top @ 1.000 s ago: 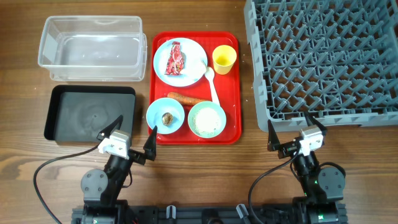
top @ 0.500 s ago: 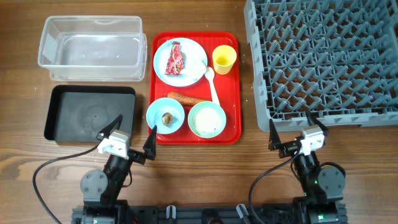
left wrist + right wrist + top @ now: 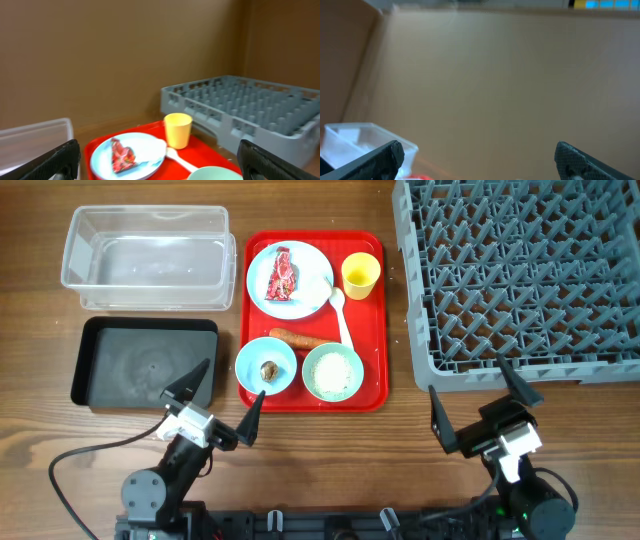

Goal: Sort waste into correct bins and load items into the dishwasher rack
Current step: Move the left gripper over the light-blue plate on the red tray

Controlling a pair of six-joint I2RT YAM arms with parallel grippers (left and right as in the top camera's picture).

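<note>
On the red tray (image 3: 375,360) a light blue plate (image 3: 308,262) holds a red wrapper (image 3: 282,275) and a white tissue (image 3: 318,288). Beside it are the yellow cup (image 3: 361,275), white spoon (image 3: 340,315) and carrot (image 3: 300,338). A brown lump (image 3: 269,370) lies in the light blue bowl (image 3: 250,356), and rice fills the pale green bowl (image 3: 311,360). My left gripper (image 3: 234,378) is open at the tray's front-left corner. My right gripper (image 3: 466,374) is open by the front edge of the grey rack (image 3: 520,270). The left wrist view shows plate (image 3: 145,147), cup (image 3: 177,130) and left gripper (image 3: 159,150).
The clear tub (image 3: 72,255) sits at the back left, with the black tray (image 3: 145,362) in front of it, just left of my left gripper. The right wrist view shows mostly a brown wall, a corner of the clear tub (image 3: 350,137) and the right gripper (image 3: 477,150).
Both arms have stirred. The left gripper has shifted slightly right. The right gripper has risen. Both stay open, and nothing on the table has moved.
</note>
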